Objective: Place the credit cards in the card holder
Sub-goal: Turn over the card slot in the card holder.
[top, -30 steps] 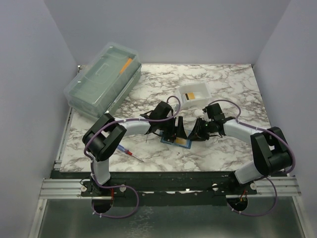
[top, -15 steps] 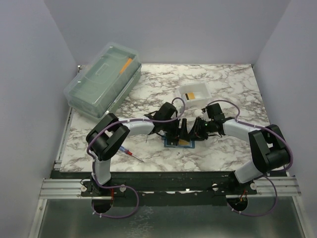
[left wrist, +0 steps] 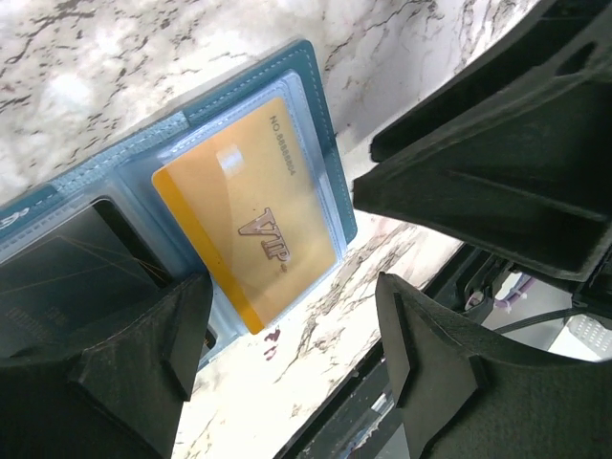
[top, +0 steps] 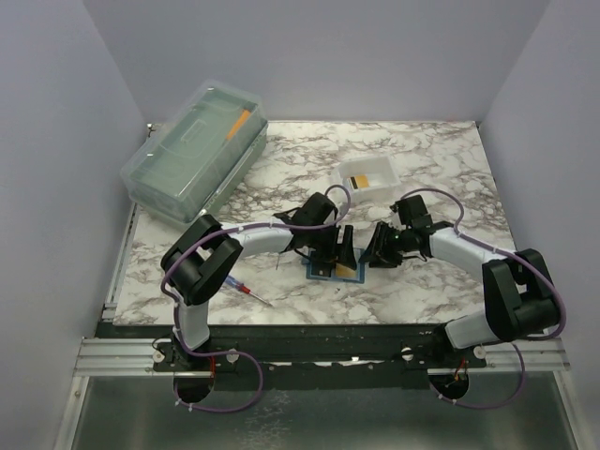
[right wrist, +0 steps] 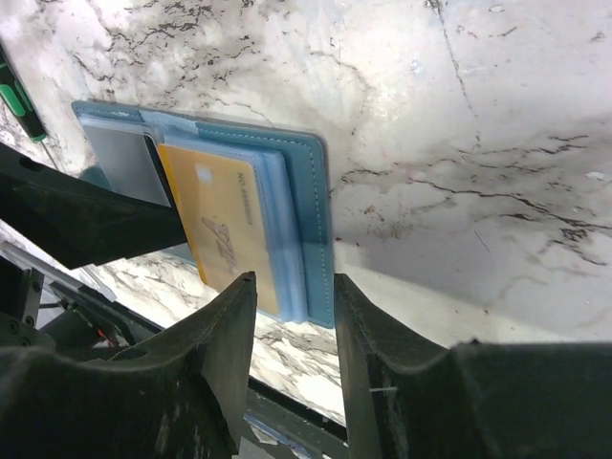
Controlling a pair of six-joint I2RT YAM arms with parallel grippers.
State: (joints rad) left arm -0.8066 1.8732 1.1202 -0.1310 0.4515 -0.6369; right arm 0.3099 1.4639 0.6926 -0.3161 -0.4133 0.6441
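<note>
The teal card holder point(top: 330, 268) lies open on the marble table between my two grippers. A gold VIP card point(left wrist: 251, 212) sits in its right inner slot, also seen in the right wrist view point(right wrist: 226, 228). A dark card point(left wrist: 67, 273) fills the left slot. My left gripper point(left wrist: 292, 373) is open just above the holder, its left finger point(left wrist: 105, 382) over the dark card's side. My right gripper point(right wrist: 295, 316) is open and empty, hovering at the holder's point(right wrist: 311, 220) right edge. Another yellow card point(top: 360, 181) lies in the small white tray.
The white tray point(top: 380, 174) stands behind the grippers. A big clear lidded box point(top: 192, 150) sits at the back left. A red-tipped tool point(top: 248, 291) lies near the front left. The table's front rail point(top: 319, 333) is close below the holder.
My right gripper has barely moved, still at the holder's right edge. The gold card stays in its slot. The left gripper has barely moved.
</note>
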